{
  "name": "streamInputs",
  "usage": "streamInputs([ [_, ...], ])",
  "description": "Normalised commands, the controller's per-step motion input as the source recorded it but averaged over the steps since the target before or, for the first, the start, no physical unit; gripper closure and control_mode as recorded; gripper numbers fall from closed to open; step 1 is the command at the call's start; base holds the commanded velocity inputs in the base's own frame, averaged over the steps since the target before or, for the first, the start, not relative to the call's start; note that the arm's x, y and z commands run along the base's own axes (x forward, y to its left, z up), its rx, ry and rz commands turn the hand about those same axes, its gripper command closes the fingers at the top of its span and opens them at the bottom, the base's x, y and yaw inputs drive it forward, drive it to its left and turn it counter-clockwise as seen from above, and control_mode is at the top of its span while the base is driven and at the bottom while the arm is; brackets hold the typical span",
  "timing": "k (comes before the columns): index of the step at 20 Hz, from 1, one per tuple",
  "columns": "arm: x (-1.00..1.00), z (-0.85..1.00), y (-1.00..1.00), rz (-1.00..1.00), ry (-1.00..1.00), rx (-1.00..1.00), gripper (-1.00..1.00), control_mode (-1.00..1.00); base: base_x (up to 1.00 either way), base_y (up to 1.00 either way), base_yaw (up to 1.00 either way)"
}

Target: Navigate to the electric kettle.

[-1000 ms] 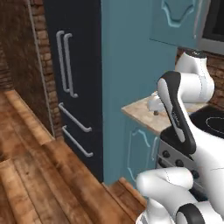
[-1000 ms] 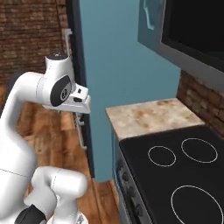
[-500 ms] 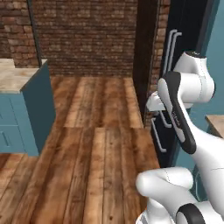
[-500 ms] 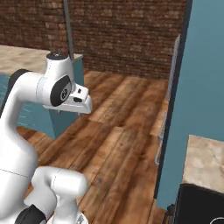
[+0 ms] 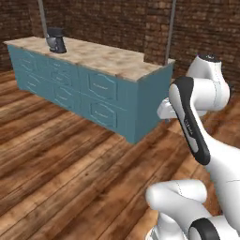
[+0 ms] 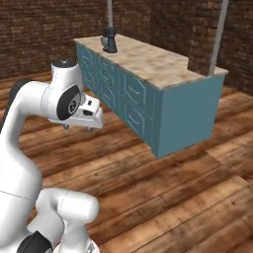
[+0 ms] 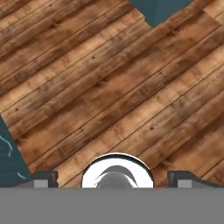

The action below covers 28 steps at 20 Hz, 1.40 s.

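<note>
Facing the island counter (image 5: 112, 58), I saw the electric kettle (image 5: 56, 40) at its far end; my gripper (image 7: 113, 177) hung spread over wooden floor (image 7: 109, 87).

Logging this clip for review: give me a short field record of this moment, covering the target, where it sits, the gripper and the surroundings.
target: small dark navy-blue electric kettle
location: far end of the teal island cabinet with a beige stone top
distance state: the kettle is across the room, not yet reached
gripper: white two-finger gripper carried over the wooden plank floor, holding nothing; open or shut unclear
background: dark brick wall
</note>
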Motion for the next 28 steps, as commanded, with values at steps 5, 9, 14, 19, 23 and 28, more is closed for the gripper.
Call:
streamInputs([
  [5, 0.0, 0.0, 0.0, 0.0, 0.0, 0.0, -1.0, 1.0, 0.0, 0.03, 0.97],
  [9, 0.0, 0.0, 0.0, 0.0, 0.0, 0.0, -1.0, 1.0, 0.04, 0.03, 0.94],
  [14, 0.0, 0.0, 0.0, 0.0, 0.0, 0.0, -1.0, 1.0, 0.59, -0.19, 0.35],
  [19, 0.0, 0.0, 0.0, 0.0, 0.0, 0.0, -1.0, 1.0, 1.0, -0.19, 0.08],
  [23, 0.0, 0.0, 0.0, 0.0, 0.0, 0.0, -1.0, 1.0, 1.0, -0.2, 0.08],
  [28, 0.0, 0.0, 0.0, 0.0, 0.0, 0.0, -1.0, 1.0, 1.0, -0.3, 0.09],
])
